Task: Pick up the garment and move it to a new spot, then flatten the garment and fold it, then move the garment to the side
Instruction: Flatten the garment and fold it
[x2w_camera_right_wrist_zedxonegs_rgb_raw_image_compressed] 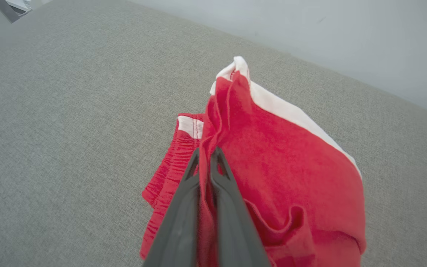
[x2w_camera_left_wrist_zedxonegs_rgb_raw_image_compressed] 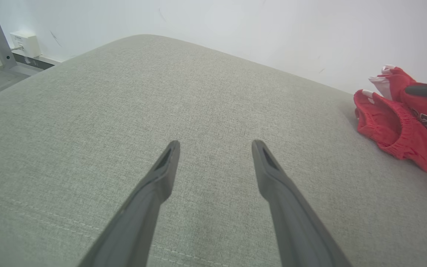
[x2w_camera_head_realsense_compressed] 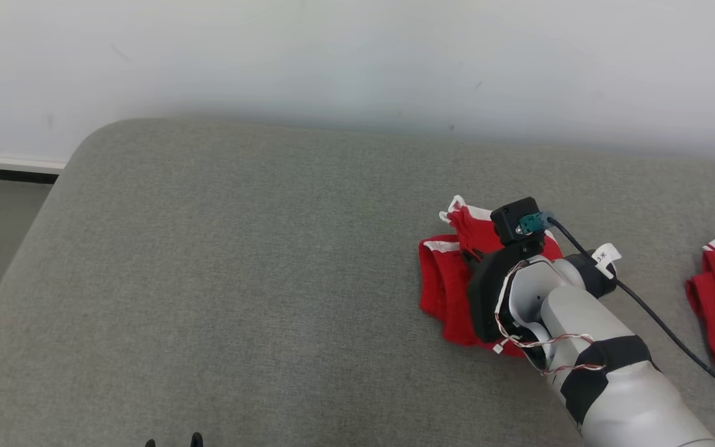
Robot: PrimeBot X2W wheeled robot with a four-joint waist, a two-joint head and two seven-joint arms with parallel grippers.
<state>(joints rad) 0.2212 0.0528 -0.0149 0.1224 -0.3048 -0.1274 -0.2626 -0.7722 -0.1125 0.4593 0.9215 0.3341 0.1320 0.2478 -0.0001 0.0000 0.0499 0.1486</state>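
The red shorts (x2w_camera_head_realsense_compressed: 444, 288), with white trim and a gathered waistband, lie crumpled on the grey cushion (x2w_camera_head_realsense_compressed: 239, 279), right of centre in the head view. The right gripper (x2w_camera_right_wrist_zedxonegs_rgb_raw_image_compressed: 207, 154) slants in from the lower right, its fingers closed on a raised fold of the cloth. The left gripper (x2w_camera_left_wrist_zedxonegs_rgb_raw_image_compressed: 215, 142) hovers above bare cushion with its fingers spread wide.

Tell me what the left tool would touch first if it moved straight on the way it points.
Probably the grey cushion: the open left tool aims at its bare fabric, though depth is unclear. The red garment lies aside.
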